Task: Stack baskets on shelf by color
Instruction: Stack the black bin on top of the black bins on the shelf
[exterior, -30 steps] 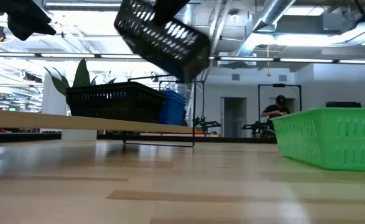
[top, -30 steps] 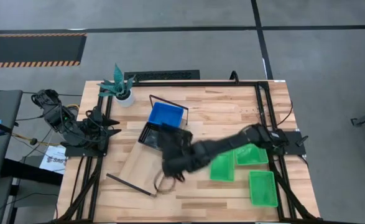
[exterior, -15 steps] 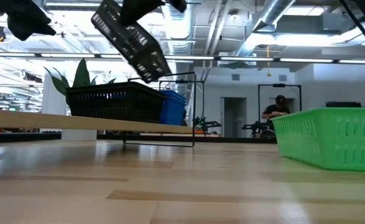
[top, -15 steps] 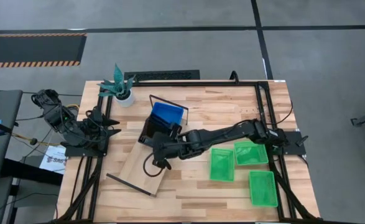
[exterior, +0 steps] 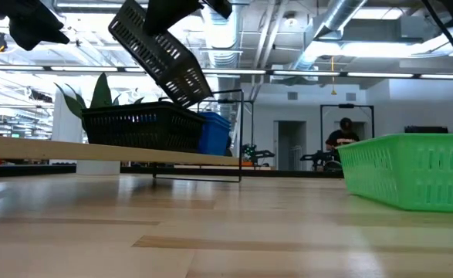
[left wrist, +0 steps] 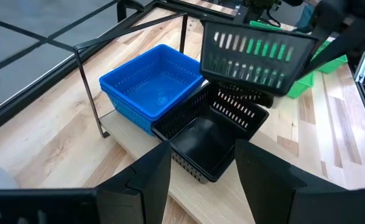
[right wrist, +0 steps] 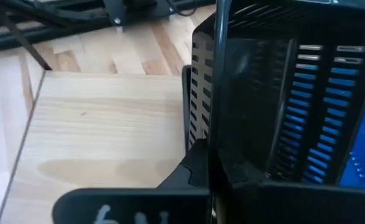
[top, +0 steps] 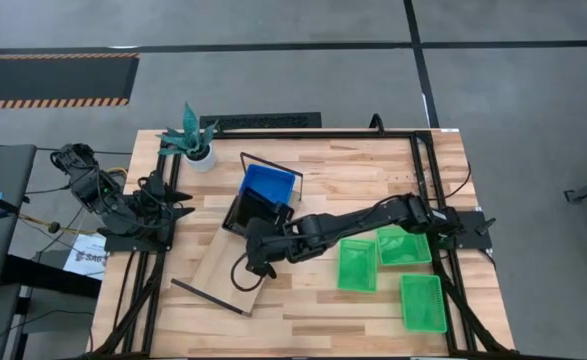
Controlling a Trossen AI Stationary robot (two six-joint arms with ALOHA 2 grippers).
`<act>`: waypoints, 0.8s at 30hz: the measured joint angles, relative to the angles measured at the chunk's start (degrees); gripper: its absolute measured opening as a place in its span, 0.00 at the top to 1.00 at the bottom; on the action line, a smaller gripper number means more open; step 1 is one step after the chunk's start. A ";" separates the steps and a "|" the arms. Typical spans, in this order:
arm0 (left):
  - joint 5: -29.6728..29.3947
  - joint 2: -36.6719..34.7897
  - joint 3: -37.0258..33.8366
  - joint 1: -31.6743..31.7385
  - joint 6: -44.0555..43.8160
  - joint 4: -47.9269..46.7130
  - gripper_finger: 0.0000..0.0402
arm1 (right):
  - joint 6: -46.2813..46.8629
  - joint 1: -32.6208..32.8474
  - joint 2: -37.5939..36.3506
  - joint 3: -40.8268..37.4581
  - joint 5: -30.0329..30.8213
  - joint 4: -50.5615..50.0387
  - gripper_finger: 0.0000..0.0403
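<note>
Black perforated plastic basket [left wrist: 255,57] tilted, clamped in right claw [top: 263,251]; left claw [left wrist: 201,180] open, empty.

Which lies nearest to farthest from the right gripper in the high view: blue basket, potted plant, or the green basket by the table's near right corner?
From the right gripper, over the shelf:
1. Blue basket, on the shelf's far end.
2. Potted plant, at the far left corner.
3. Green basket, near right corner.

Overhead, table-level, two wrist cams; shelf [top: 235,262] w/ baskets [left wrist: 216,134] in all.
</note>
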 joint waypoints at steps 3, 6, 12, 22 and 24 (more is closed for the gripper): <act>-0.02 0.01 0.00 0.01 0.00 0.00 0.58 | 0.29 -0.30 0.00 0.00 -0.04 -0.56 0.98; -0.13 0.00 0.00 0.01 0.00 0.01 0.58 | 0.88 -0.56 0.00 0.00 0.02 -1.06 0.98; -0.15 0.00 0.00 0.00 0.14 0.00 0.58 | 0.95 -0.80 0.00 0.00 -0.08 -0.97 0.93; -0.14 0.00 0.00 0.00 0.38 0.00 0.58 | 0.91 -0.86 0.00 0.00 -0.50 -0.82 0.89; -0.13 0.00 0.00 0.01 0.37 0.00 0.58 | 0.91 -0.94 0.00 0.00 -1.15 -0.79 0.88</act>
